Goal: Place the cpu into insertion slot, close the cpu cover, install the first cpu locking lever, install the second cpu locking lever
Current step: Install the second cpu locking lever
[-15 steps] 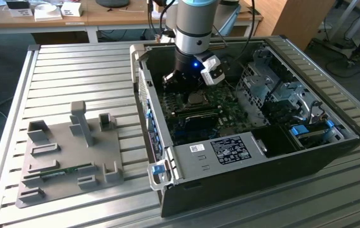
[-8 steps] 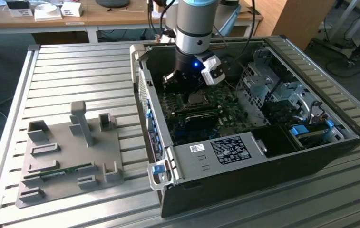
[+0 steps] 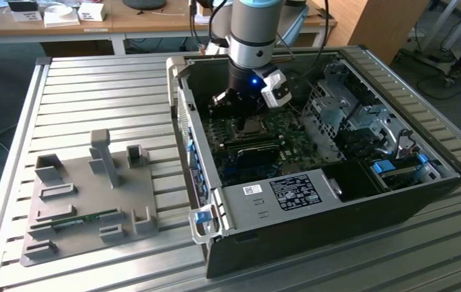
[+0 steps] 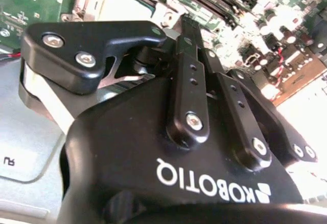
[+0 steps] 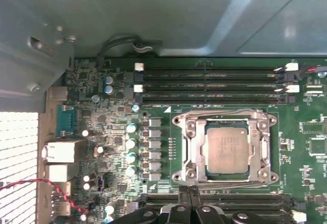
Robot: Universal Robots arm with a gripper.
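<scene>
a grey cylindrical arm segment (image 3: 256,30) with a pale blue ring, a glowing blue light, and a matte black gripper (image 4: 190,27) with silver screws and white lettering.

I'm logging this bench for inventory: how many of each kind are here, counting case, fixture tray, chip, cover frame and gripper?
open black computer case: 1
grey moulded fixture tray: 1
silvery-grey square cpu: 1
silver metal cpu cover frame: 1
black gripper: 1
Total: 5
</scene>
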